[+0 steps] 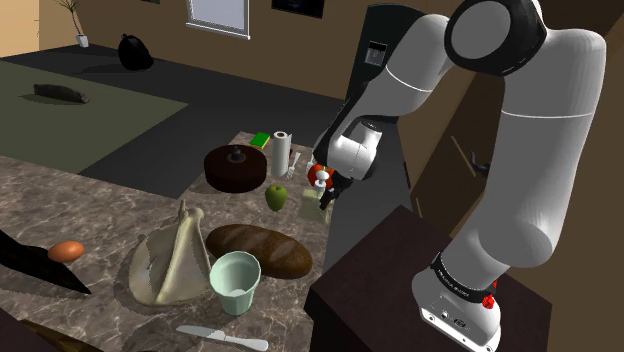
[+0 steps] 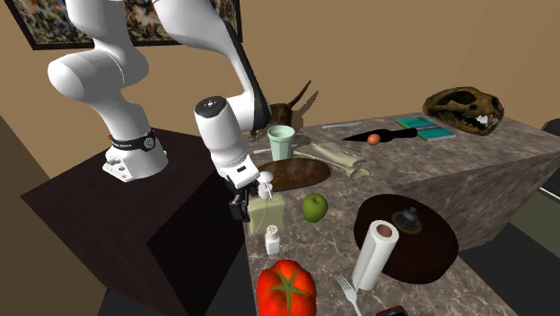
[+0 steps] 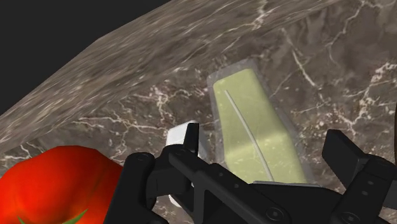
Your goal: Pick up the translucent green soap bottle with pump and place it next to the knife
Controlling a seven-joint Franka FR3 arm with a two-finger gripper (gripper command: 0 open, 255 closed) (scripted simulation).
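Bottle: pale green soap bottle (image 2: 267,214) upright at the counter (image 2: 503,166) edge, apple (image 2: 314,207) at 3 o'clock in the second exterior view.
Fingers: gripper (image 3: 242,153) wide, straddling it, apparently not touching.
Risk: off-centre closing could tip it onto the shaker (image 2: 272,239) at 6 o'clock.

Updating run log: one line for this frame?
phase: pre-grasp | gripper: open, astride soap bottle, not clasped | soap bottle: upright on counter | knife: well away
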